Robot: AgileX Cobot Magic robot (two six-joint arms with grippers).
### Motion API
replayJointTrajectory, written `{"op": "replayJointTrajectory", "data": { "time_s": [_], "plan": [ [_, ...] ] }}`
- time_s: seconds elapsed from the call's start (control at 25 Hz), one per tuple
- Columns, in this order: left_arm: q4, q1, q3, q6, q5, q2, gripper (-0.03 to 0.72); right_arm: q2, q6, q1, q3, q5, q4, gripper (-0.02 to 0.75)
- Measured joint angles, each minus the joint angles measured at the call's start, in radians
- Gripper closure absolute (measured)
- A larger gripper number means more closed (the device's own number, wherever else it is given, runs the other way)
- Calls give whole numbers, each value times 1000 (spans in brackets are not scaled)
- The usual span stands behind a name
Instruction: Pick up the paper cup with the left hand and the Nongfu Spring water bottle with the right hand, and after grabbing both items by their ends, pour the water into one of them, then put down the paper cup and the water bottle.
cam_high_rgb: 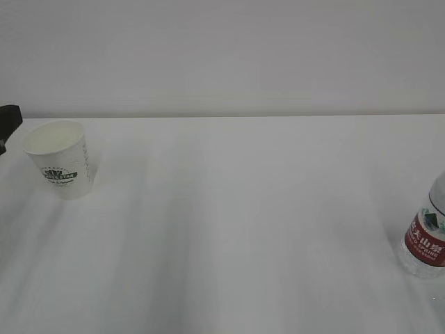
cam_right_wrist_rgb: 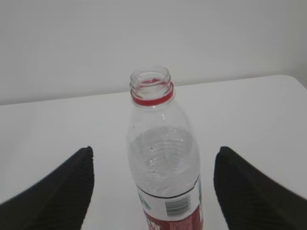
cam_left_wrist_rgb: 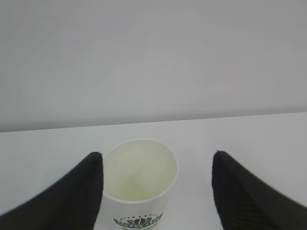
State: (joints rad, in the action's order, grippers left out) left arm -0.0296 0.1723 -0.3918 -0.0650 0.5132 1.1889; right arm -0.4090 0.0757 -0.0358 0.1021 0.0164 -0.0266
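Cup (cam_high_rgb: 58,158) and bottle (cam_high_rgb: 425,235) stand upright on the white tabletop (cam_high_rgb: 236,223), well apart, the cup at far left and the bottle at the right edge of the exterior view. That spacing likely gives each arm its own item without crossing.

Left claw (cam_left_wrist_rgb: 157,191) is spread wide with the cup ahead of its fingers (cam_left_wrist_rgb: 72,196), both of them clear of it; nothing is gripped. Right claw (cam_right_wrist_rgb: 153,191) is likewise wide open short of the bottle, both sides apart from the plastic, holding nothing. Each looks lined up for a grasp, so I judge the pick-up has not begun.

Wrist views give what the exterior cannot: the cup's inside looks pale and apparently dry, the bottle's cap is off, its red neck ring shows, and water (cam_right_wrist_rgb: 163,167) fills it partway. The exterior view cuts off the bottle's top and shows of the arms only a dark scrap at the left edge.
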Motion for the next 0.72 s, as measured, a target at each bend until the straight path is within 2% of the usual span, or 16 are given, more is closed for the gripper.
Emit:
{"op": "replayJointTrajectory", "data": {
  "time_s": [0.56,0.72],
  "plan": [
    [0,0,0,0,51,0,172,-217,0,0,-14,-119,-2,150],
    [0,0,0,0,51,6,172,-268,2,0,-57,-226,-2,151]
  ]
}}
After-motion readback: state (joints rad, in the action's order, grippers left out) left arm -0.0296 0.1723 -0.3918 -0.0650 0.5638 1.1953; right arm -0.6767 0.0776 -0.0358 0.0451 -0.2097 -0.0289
